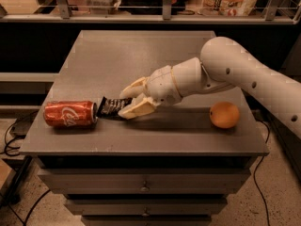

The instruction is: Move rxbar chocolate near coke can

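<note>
The coke can [69, 114] lies on its side near the front left of the grey table [141, 55]. The rxbar chocolate [108, 108], a black wrapper with pale print, is low over the table just right of the can's end, almost touching it. My gripper [128, 102] is opening at the bar's right end, its cream fingers [136, 108] above and below the wrapper. The white arm reaches in from the right.
A round orange fruit [224, 115] sits on the table's front right. The table's front edge is close below the can and the bar. Drawers are under the tabletop. Railings and shelves with goods stand behind the table.
</note>
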`<act>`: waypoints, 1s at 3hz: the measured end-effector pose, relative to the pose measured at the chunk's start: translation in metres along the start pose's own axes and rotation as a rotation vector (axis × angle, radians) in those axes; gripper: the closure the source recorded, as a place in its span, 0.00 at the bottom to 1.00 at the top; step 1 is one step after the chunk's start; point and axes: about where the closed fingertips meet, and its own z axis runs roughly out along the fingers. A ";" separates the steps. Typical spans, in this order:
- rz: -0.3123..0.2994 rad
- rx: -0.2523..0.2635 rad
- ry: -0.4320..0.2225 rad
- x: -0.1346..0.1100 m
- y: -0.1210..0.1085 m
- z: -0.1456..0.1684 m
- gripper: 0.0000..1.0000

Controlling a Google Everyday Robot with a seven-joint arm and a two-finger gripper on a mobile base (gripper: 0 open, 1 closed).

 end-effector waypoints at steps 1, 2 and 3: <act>0.005 0.018 -0.010 0.003 0.000 0.002 0.41; 0.042 0.019 -0.035 0.005 0.003 0.004 0.18; 0.037 0.014 -0.034 0.004 0.004 0.006 0.00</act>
